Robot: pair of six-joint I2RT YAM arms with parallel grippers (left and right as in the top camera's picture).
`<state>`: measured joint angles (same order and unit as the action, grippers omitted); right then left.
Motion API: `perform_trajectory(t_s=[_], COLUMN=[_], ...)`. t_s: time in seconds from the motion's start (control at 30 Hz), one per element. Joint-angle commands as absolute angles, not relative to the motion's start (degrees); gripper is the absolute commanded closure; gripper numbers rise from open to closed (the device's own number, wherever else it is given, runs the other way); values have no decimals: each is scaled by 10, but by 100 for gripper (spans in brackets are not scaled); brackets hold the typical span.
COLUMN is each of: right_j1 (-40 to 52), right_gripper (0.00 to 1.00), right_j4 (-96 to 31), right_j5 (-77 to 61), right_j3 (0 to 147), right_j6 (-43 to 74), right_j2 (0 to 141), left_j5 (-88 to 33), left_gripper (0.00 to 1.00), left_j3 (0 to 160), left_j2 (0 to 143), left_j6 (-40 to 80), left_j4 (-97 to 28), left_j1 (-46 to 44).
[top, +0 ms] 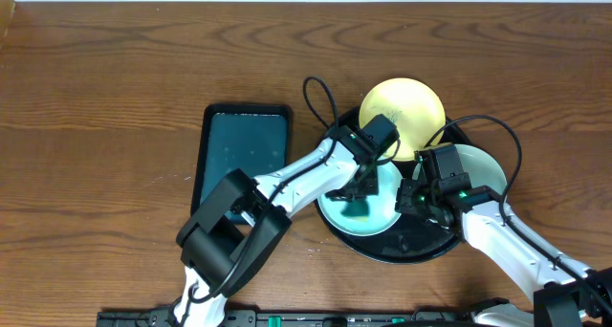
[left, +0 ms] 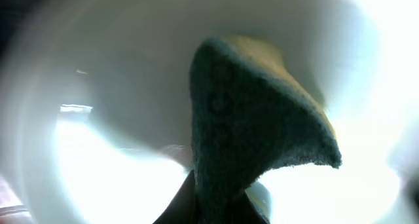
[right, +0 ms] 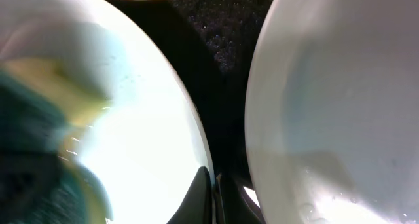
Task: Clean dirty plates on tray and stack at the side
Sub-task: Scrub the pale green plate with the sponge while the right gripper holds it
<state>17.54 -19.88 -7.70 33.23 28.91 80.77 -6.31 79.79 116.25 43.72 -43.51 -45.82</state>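
Wood table; black tray holds three plates; left hand pinches sponge; right hand state unclear.

showing pale yellow on the rear plate; mint-white on the middle plate and right plate; black on the round tray; dark teal on the rectangular tray; green over yellow on the sponge
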Motion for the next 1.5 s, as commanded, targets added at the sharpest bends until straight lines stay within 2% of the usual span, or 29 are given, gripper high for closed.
perform_trajectory(t_s=[0.0, 0.13, 0.23, 0.6, 1.03, 1.3, 1.47], right_j1=[175, 175, 175, 175, 175, 175, 175], right_gripper=[99, 99, 99, 99, 99, 99, 99], right_j4=[-202, -206, -209, -219, -223, -223, -222], right_j5=[-45, -45, -45, -45, -45, -45, -45], right_j3=[327, 327, 327, 327, 327, 327, 327], right_j6=[281, 281, 280, 280, 269, 269, 269], right_j2=[812, 812, 812, 812, 812, 812, 812], left_j5=[176, 282, 319, 322, 79, 33, -46], left_gripper=[92, 92, 92, 92, 92, 92, 92], left_j3=[778, 787, 789, 840, 836, 813, 813], left_j2=[1190, 1190, 1190, 1182, 1180, 1180, 1180], left_j6=[434, 426, 409, 371, 371, 369, 279], left_j4=[-475, -497, -495, -470, -362, -319, -303], left_j1=[-435, -436, -436, -442, -444, -444, -444])
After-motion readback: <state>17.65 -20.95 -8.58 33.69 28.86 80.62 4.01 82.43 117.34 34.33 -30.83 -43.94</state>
